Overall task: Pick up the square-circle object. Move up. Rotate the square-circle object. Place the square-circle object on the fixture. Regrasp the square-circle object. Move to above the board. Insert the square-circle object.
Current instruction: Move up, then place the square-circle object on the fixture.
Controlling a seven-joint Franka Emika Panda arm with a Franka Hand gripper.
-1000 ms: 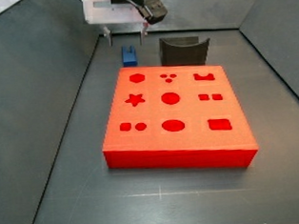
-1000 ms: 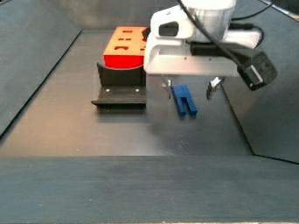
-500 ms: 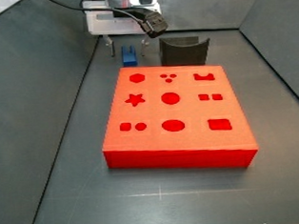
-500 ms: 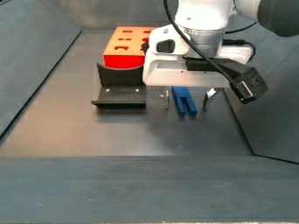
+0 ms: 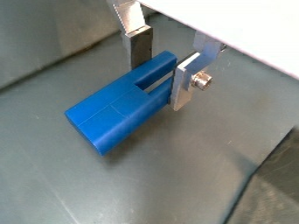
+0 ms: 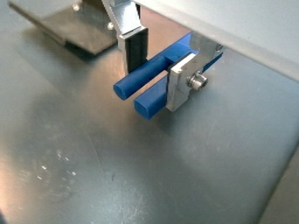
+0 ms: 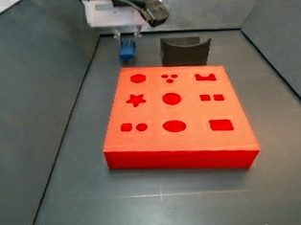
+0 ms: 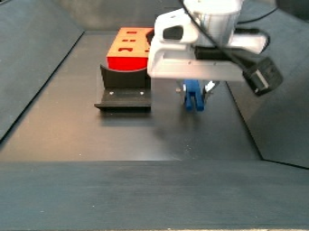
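The square-circle object point(image 5: 114, 115) is a small blue peg with two leg-like ends, one round and one square point(image 6: 138, 81). My gripper point(image 5: 162, 79) is shut on it, one dark pad and one silver plate point(image 5: 184, 84) pressing its sides near one end. In both side views the gripper point(image 7: 127, 39) point(image 8: 194, 97) holds the peg point(image 7: 127, 49) point(image 8: 193, 94) just above the grey floor, beside the fixture point(image 7: 184, 51) point(image 8: 122, 95). The red board point(image 7: 192, 114) point(image 8: 126, 45) with its shaped holes lies apart from the gripper.
Sloping grey walls point(image 7: 49, 82) point(image 8: 272, 126) enclose the floor on both sides. The fixture's base plate point(image 6: 73, 35) shows at the edge of a wrist view, close to the gripper.
The fingers have come together on the blue peg, which earlier lay on the floor between open fingers. The peg now sits slightly higher in both side views.
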